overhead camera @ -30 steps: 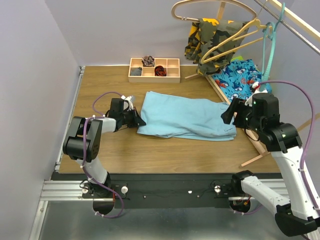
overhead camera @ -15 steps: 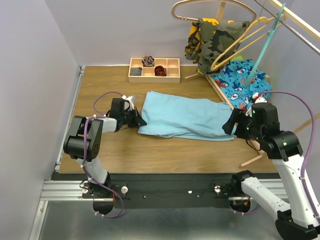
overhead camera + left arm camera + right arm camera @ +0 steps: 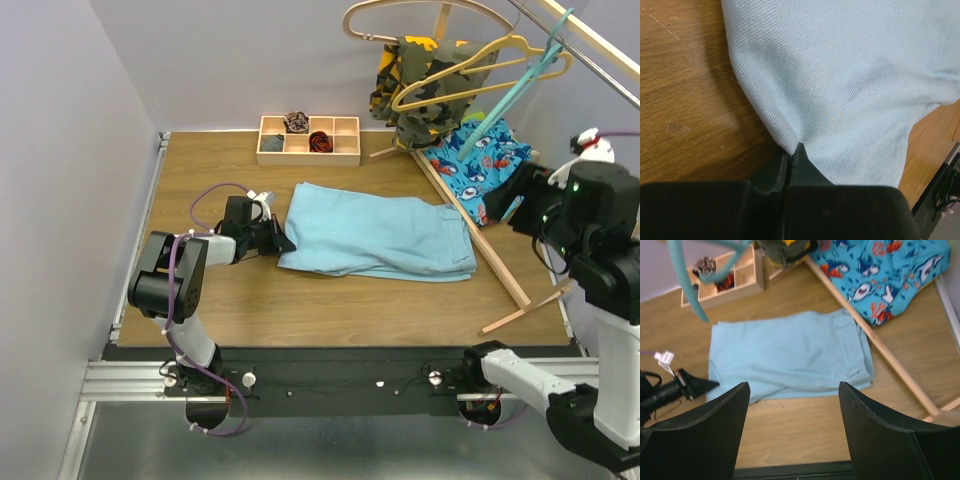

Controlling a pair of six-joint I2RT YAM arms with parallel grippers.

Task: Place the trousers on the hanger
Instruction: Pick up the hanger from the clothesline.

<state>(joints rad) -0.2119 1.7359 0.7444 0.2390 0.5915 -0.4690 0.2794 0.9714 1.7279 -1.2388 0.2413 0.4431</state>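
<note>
The left hand (image 3: 791, 150) is pinched shut on the edge of the trousers (image 3: 375, 235), which lie flat on the surface (image 3: 300, 310), while the right hand (image 3: 792, 390) hovers wide open, empty.

Wood-grain worktop (image 3: 330, 305), boxed in by plain pale lilac walls (image 3: 70, 120) at left and back. Aluminium rail (image 3: 120, 380) along near edge, grey metal surface (image 3: 320, 450) below. Soft, even light.
</note>
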